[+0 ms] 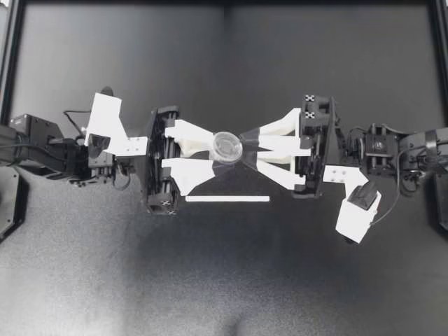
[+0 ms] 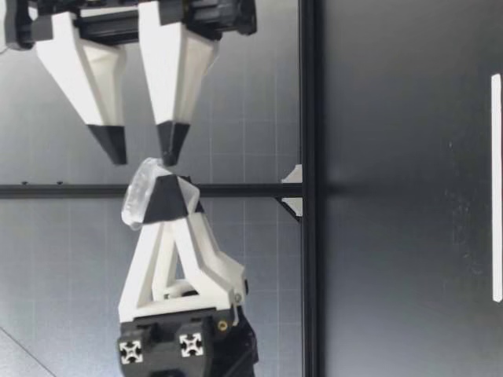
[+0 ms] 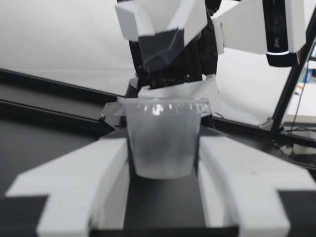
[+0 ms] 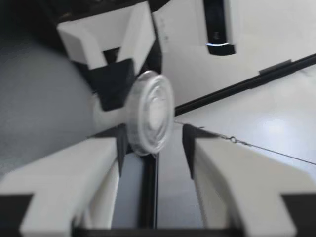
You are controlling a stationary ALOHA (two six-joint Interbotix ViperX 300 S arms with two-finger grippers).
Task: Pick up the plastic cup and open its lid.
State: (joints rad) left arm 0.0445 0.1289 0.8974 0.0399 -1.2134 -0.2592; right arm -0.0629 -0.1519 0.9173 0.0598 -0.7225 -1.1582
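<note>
Here at frame centre, left gripper [image 1: 213,155] fingers pinch the cup [image 3: 162,145] by its wall, likely light and crushable; right gripper [image 1: 245,148] fingers stand open astride the lid [image 4: 148,113], best gripped by its rim.

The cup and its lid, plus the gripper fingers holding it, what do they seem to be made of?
Cup: thin translucent plastic, its wall hazy rather than opaque. Lid: clear glossy plastic, with moulded rings catching light. Left gripper fingers: matt white rigid plastic, possibly printed; black tips, maybe rubbery tape.
</note>
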